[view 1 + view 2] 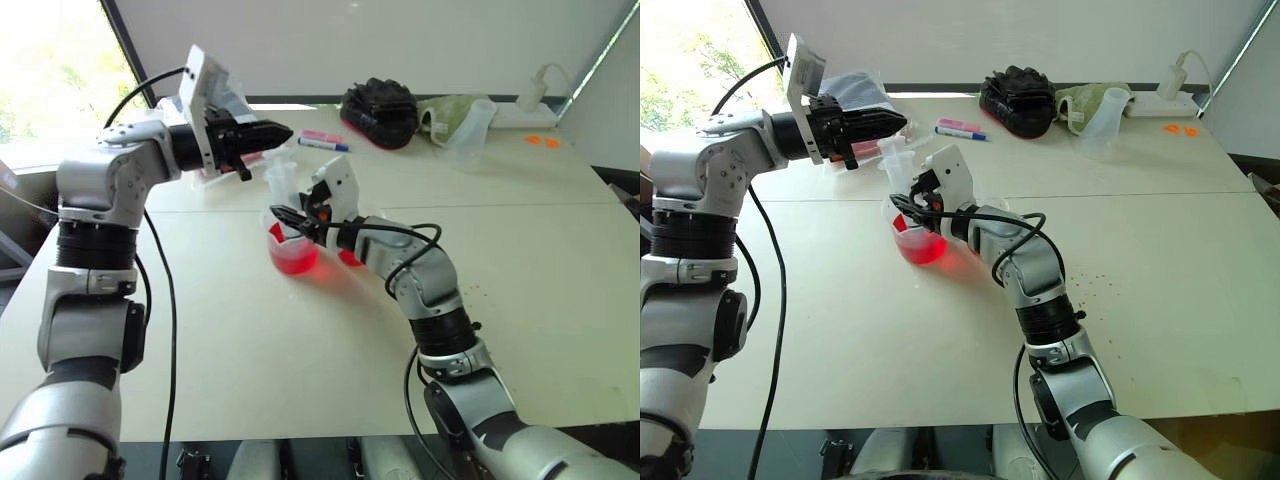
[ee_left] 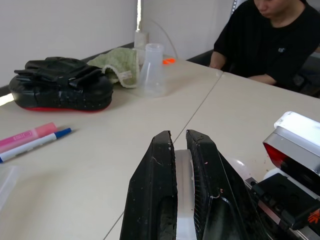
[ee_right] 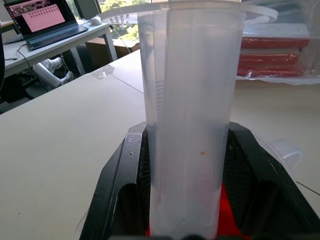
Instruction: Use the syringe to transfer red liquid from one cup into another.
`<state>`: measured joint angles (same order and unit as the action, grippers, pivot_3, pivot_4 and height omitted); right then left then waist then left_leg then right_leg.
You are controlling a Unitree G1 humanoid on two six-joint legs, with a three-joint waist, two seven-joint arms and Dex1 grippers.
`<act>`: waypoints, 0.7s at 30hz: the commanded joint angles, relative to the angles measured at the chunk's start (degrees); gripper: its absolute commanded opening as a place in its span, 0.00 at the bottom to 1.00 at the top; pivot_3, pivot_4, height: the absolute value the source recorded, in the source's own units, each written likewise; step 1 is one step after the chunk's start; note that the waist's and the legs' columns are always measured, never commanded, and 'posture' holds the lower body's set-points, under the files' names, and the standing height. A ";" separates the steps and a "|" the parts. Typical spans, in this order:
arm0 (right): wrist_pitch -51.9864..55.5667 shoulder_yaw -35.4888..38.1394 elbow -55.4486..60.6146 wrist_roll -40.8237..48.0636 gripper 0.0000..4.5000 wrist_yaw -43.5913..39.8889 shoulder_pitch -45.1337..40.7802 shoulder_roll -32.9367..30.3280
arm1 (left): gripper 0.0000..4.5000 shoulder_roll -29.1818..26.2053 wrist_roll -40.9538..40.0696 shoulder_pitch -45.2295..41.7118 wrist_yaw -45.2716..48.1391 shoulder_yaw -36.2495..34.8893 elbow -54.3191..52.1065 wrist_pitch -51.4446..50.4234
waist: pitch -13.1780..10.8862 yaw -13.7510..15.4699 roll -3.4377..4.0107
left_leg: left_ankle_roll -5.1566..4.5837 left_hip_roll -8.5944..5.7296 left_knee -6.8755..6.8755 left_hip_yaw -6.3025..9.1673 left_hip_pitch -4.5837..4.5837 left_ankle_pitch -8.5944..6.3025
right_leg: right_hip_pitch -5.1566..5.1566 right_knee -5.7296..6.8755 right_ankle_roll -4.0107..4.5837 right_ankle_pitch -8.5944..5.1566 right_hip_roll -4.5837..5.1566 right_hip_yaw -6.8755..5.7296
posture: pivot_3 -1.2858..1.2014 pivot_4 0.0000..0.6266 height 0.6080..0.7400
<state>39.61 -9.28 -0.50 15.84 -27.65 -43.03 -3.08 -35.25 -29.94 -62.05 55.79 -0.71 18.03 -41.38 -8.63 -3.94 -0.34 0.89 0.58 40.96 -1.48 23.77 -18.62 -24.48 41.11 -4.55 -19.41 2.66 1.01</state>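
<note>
1. Gripping the syringe [image 3: 192,115] barrel, the right gripper [image 3: 187,200] has its two fingers closed tight on either side of the clear tube, which stands upright.
2. Syringe's lower end goes down into the wider cup [image 1: 912,240] w/ red liquid [image 1: 922,249] pooled in the bottom; cup sits on the table [image 1: 840,330] near its middle.
3. Second, smaller cup [image 1: 348,255] w/ red at its base shows just beside the wider one, partly hidden behind the right forearm.
4. Left gripper [image 1: 275,132] is above and left of the cups, pointing level toward the syringe top; fingers pinched nearly together on the white plunger handle [image 2: 184,190] between them.
5. Further back: pink and blue pens [image 1: 322,140], black mitt [image 1: 380,110], green cloth [image 1: 450,108], a tall frosted beaker [image 1: 470,135] standing upright.
6. At table's far corner: white power strip [image 1: 1160,103], orange bits [image 1: 1180,127].
7. Left wrist view also has a person in black [image 2: 272,40] seated at the table edge.
</note>
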 commanded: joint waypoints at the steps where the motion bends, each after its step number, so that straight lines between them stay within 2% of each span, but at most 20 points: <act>1: 0.60 -2.92 2.68 0.24 0.31 -1.84 1.20 -0.20 | 0.01 -2.51 2.95 -4.39 -2.65 -3.24 0.76 4.24 | 0.00 0.01 0.00 | 0.00 0.00 0.00 0.00 0.00 0.00 | 0.00 0.00 0.00 0.00 0.00 0.00 | 0.52 0.24 0.78; 21: 0.91 -3.37 3.04 -0.25 0.31 -2.45 1.41 -0.44 | 0.01 -2.72 3.24 -5.65 -2.93 -3.35 2.47 5.76 | 0.00 0.02 0.00 | 0.00 0.00 -0.01 0.00 0.00 0.00 | 0.00 0.00 0.00 0.00 0.00 0.00 | 0.52 0.24 0.78</act>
<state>39.63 -9.53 -0.48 14.76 -27.65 -42.98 -3.42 -35.26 -29.76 -63.39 56.11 -0.62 20.60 -39.53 -8.63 -3.93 -0.35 0.89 0.58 40.96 -1.48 23.78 -18.62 -24.49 41.11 -4.55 -19.41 2.66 1.02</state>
